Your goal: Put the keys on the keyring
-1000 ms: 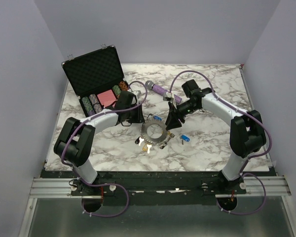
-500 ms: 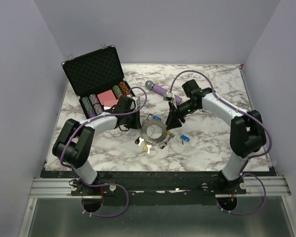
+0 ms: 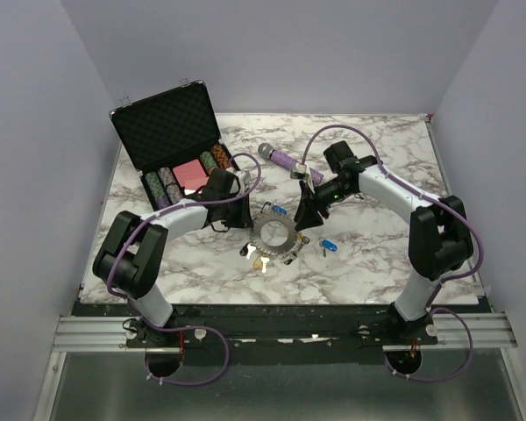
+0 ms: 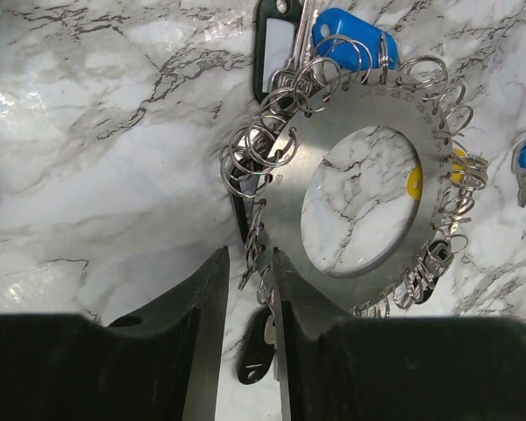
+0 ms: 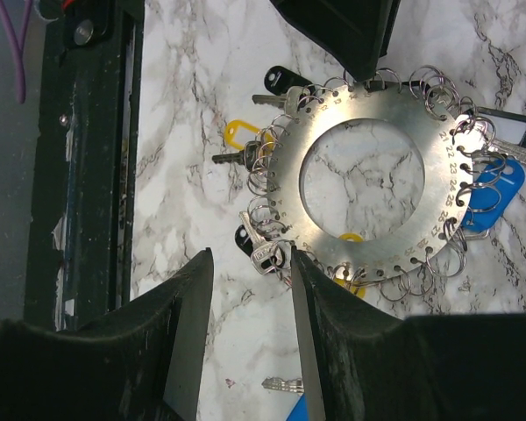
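Observation:
The keyring (image 3: 273,235) is a flat silvery disc with a wide hole and many small split rings along its edge, lying mid-table. Keys with blue, yellow and black caps hang round it. My left gripper (image 3: 245,216) is at its left edge; in the left wrist view (image 4: 250,263) the jaws are narrowly open, straddling small rings and a black-capped key (image 4: 257,351) beside the disc (image 4: 351,114). My right gripper (image 3: 304,221) is at its right edge, open (image 5: 250,263), with a silver key (image 5: 265,250) between the tips beside the disc (image 5: 285,167). A blue-capped key (image 3: 327,246) lies loose.
An open black case (image 3: 171,140) with poker chips stands at the back left. A purple microphone (image 3: 285,160) lies behind the ring. A loose silver key (image 5: 280,383) lies near my right fingers. The table's front rail (image 5: 79,175) is close by.
My left gripper has moved a little toward the front, up to the keyring's left edge. The right arm and the keyring have not visibly moved.

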Controlling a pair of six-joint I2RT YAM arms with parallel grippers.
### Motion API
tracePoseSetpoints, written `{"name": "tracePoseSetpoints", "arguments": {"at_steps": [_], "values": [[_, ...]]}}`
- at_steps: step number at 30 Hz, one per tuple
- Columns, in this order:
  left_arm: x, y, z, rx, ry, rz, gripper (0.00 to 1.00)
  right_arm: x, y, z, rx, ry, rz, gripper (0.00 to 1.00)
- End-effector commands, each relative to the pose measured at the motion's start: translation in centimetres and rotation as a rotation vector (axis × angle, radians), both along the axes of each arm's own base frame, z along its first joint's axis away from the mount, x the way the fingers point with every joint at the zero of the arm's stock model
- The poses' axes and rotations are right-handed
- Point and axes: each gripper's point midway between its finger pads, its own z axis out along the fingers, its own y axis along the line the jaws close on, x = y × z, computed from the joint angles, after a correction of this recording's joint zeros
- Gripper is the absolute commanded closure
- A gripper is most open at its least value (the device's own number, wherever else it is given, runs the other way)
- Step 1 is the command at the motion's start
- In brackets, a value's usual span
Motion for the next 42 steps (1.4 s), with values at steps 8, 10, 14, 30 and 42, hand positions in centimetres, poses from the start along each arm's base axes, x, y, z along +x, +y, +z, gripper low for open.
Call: {"name": "tracePoseSetpoints", "arguments": {"at_steps": [8, 10, 14, 30, 42], "values": [[-0.9, 0.6, 3.7, -0.078, -0.134, 0.006, 0.62, -2.8, -0.5, -0.2, 0.066, -0.017, 0.120, 0.52], [-1.3, 0.8, 4.5, -0.105, -0.175, 0.014, 0.60, -3.7, -0.5, -0.7, 0.088, -0.050, 0.158, 0.52], [-1.8, 1.5, 6.8, -0.166, -0.282, 0.073, 0.54, -2.9, 0.1, -2.4, 0.001, -0.099, 0.089, 0.52], [-5.6, 4.6, 9.8, -0.294, -0.368, 0.233, 0.22, -4.6, 5.0, -5.6, -0.178, -0.256, 0.063, 0.52], [-6.5, 5.4, 9.9, -0.300, -0.400, 0.256, 0.24, -6.5, 5.9, -5.8, 0.045, -0.551, 0.714, 0.47]]}}
